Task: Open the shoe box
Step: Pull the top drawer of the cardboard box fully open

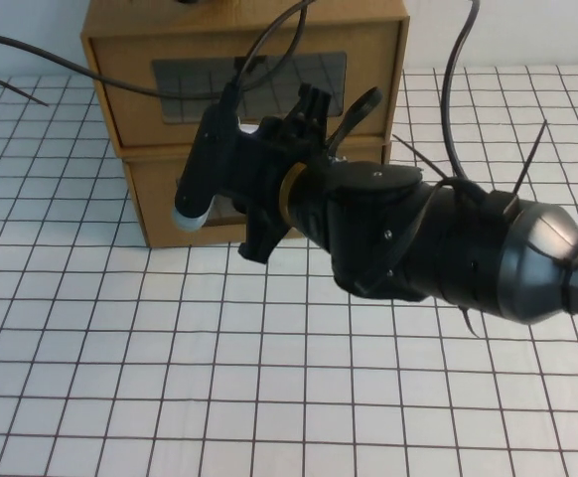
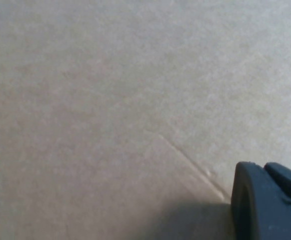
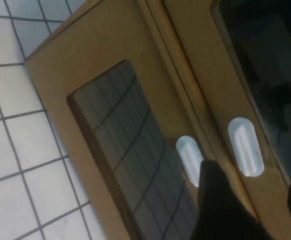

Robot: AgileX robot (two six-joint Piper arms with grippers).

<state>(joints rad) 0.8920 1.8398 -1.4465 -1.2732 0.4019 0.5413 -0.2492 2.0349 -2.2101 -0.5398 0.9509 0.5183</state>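
High view, white gridded table [image 1: 269, 378], shoe box [image 1: 150, 199]

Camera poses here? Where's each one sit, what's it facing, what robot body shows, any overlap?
High: raised on the robot's side, angled down at gridded table and two stacked shoe boxes; right arm crosses mid-frame, right gripper open at the box fronts.
Left wrist: close against plain cardboard; only an edge of the left gripper shows.
Right wrist: faces box fronts, windows and pale pull tabs, past its own fingers.
Shared: high and right wrist both show box fronts and table grid.
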